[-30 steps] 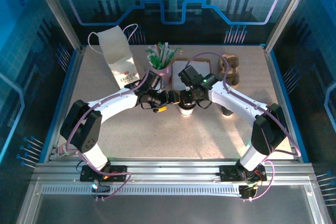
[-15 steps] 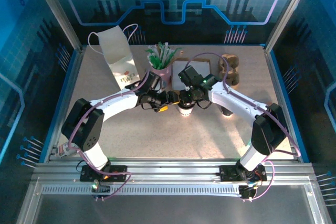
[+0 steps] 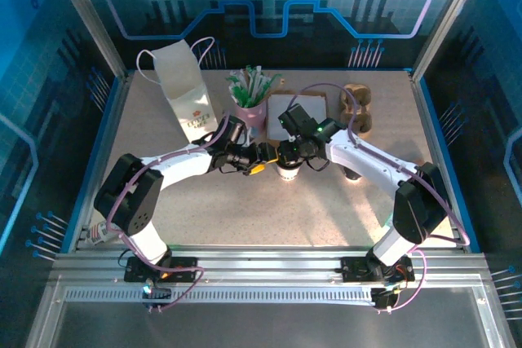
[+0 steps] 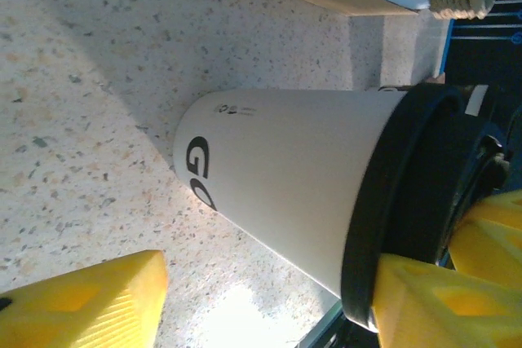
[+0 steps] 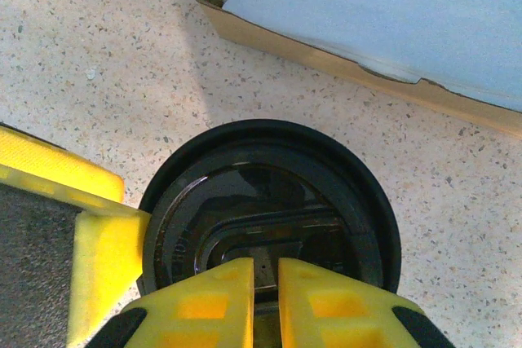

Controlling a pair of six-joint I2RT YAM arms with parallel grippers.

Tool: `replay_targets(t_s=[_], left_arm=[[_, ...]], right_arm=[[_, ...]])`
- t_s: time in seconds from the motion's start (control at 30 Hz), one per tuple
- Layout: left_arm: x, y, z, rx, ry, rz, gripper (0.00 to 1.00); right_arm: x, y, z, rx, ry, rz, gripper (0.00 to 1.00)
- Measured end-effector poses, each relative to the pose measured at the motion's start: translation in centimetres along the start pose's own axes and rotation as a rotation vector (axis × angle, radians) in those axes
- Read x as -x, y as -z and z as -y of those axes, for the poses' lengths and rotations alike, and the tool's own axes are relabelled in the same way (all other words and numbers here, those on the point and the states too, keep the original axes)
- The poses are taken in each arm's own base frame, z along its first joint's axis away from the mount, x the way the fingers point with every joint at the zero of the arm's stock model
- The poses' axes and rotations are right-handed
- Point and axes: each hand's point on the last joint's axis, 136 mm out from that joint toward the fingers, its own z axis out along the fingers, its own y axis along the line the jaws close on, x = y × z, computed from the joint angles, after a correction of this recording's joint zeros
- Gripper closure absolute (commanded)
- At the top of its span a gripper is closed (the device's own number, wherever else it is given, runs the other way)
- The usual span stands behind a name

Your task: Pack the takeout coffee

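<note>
1. Right wrist: right gripper (image 5: 265, 265), yellow fingers (image 5: 314, 287) close together with a narrow gap, tips over the middle of the round black plastic lid (image 5: 269, 193). Can't tell whether they touch it.
2. Left wrist: left gripper (image 4: 273, 283), fingers (image 4: 81, 303) apart. One sits near the base of the small white tapered paper cup (image 4: 285, 177), not touching it. The other sits against the lid's rim.
3. Lid sits on the cup; black lettering on the cup's side.
4. Top external: cup upright mid-way across the speckled desk (image 3: 245, 209), a gripper on either side.
5. Flat brown cardboard box (image 5: 310, 53) just behind the cup; pink cup of green-and-white sachets (image 3: 251, 112) near it, behind-left.
</note>
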Motion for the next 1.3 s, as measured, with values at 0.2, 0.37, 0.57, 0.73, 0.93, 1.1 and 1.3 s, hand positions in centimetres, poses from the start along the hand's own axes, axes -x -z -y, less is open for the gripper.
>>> replay_targets(t_s=[0.2,0.37,0.57,0.73,0.93,1.1,1.3], left_arm=[[0.1,0.7,-0.5,0.075,0.024,0.001,0.13],[0.8,2.3,0.9,0.101,0.011,0.024,0.06],[2.7,5.7,5.1,0.038,-0.042,0.1,0.01],[3.7,8.2,7.4,0.012,-0.087,0.152,0.01],[3.7,11.1,8.1,0.026,-0.116,0.203,0.01],[3.5,13.3,8.0,0.048,-0.134,0.241,0.01],[3.2,15.3,7.8,0.06,-0.142,0.278,0.01]], right_arm=[[0.2,0.0,-0.1,0.006,-0.001,0.004,0.84],[0.2,0.1,-0.2,0.01,-0.001,0.002,0.83],[0.3,0.1,-0.3,0.011,0.001,-0.01,0.79],[0.4,0.2,-0.6,0.012,0.005,-0.032,0.74],[0.6,0.6,-0.8,0.01,0.019,-0.065,0.59],[1.5,1.9,-1.0,0.008,0.033,-0.062,0.47],[3.1,3.6,-1.3,0.015,0.056,-0.022,0.28]])
